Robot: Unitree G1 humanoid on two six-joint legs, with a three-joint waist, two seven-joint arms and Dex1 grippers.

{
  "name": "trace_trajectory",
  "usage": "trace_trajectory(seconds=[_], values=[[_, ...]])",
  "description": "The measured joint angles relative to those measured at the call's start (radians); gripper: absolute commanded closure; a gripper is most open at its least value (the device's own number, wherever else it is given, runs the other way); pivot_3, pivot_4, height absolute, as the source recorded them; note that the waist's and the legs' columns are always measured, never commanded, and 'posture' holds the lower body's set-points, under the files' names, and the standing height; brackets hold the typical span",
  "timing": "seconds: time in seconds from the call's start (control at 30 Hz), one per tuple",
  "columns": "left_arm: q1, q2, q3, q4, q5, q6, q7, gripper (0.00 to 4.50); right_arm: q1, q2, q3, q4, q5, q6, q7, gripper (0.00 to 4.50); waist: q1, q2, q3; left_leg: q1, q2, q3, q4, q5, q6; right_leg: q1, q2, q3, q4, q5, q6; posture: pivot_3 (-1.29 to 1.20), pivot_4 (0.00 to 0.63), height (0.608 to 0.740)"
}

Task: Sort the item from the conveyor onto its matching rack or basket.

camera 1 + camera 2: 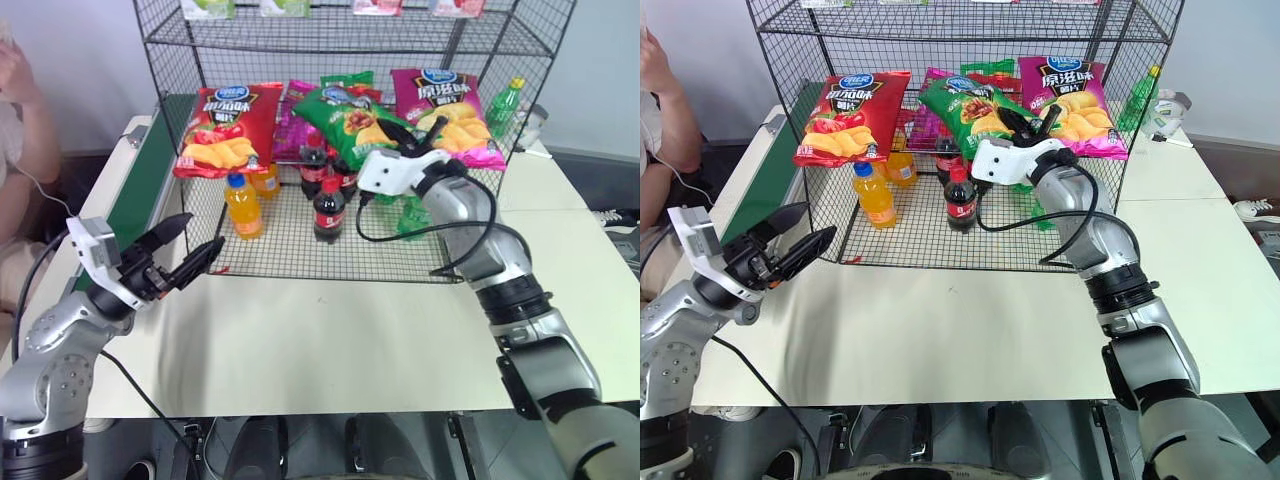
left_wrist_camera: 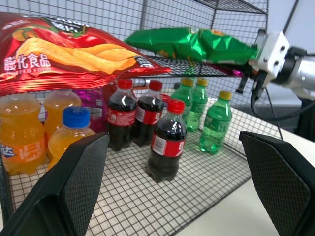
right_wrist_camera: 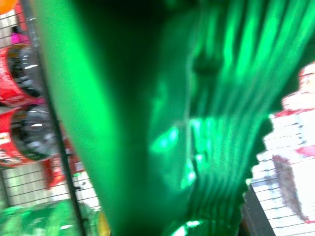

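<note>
Green crisp bag [image 1: 350, 118], blue oval logo, pinched by right hand [image 1: 425, 140].

Left gripper [image 1: 192, 257] wide open, raised; right gripper [image 1: 418, 137] clamped, arm outstretched.

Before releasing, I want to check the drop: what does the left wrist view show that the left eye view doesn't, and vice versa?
Left wrist view: the green crisp bag edge-on, its underside over the rack shelf wire. Left eye view: the conveyor, the magenta bag, a person's arm. Both: the right gripper shut on the green crisp bag, the red bag, cola bottles.
</note>
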State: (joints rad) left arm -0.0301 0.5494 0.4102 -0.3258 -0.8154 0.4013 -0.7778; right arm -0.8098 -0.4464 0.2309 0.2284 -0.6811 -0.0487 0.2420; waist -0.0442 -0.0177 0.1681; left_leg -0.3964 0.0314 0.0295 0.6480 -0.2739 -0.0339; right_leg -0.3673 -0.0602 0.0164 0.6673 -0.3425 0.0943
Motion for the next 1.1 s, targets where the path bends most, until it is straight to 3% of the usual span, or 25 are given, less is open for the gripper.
trace_trajectory(seconds=[0.23,0.63,0.67,0.73,0.9,1.1], values=[[0.010,-0.005,0.000,-0.012,0.000,-0.021,0.004,0.00,-0.069,0.015,0.000,0.081,0.000,0.044,-0.040,4.35,0.000,0.000,0.000,0.000,0.000,0.000,0.000,0.000,0.000,-0.001,0.000,0.000,0.001,0.000,0.000,0.00,0.150,0.739],[0.046,-0.007,0.004,-0.043,0.018,-0.063,0.031,0.00,-0.062,0.080,0.017,0.068,0.024,0.110,-0.062,4.35,-0.002,0.000,0.000,-0.006,0.000,0.000,0.001,0.001,-0.002,-0.007,0.001,0.000,0.003,0.000,0.000,0.00,0.150,0.739],[0.046,-0.007,0.004,-0.043,0.018,-0.063,0.034,0.00,-0.062,0.086,0.015,0.069,0.040,0.110,-0.061,3.33,-0.001,0.000,0.000,-0.006,0.000,0.000,0.001,0.001,-0.002,-0.007,0.001,0.000,0.004,0.000,0.000,0.00,0.150,0.739],[0.046,-0.007,0.004,-0.043,0.018,-0.063,0.037,0.00,-0.062,0.105,0.009,0.071,0.074,0.113,-0.058,2.58,-0.001,0.000,0.000,-0.006,0.000,0.000,0.002,0.001,-0.001,-0.007,0.001,0.000,0.004,0.000,0.000,0.00,0.150,0.739],[0.046,-0.009,0.004,-0.043,0.018,-0.063,0.042,0.00,-0.085,0.128,-0.011,0.069,0.116,0.129,-0.069,0.17,-0.003,0.000,0.000,-0.006,0.000,0.000,0.002,0.001,-0.001,-0.007,0.001,0.000,0.004,0.000,0.000,0.00,0.150,0.739],[0.059,-0.026,-0.005,-0.043,0.019,-0.064,0.043,0.00,-0.098,0.179,-0.008,0.056,0.154,0.136,-0.065,0.03,-0.006,0.000,0.000,-0.007,0.000,0.000,0.002,0.001,-0.002,-0.009,0.001,0.000,0.005,0.000,0.000,0.00,0.150,0.739]])
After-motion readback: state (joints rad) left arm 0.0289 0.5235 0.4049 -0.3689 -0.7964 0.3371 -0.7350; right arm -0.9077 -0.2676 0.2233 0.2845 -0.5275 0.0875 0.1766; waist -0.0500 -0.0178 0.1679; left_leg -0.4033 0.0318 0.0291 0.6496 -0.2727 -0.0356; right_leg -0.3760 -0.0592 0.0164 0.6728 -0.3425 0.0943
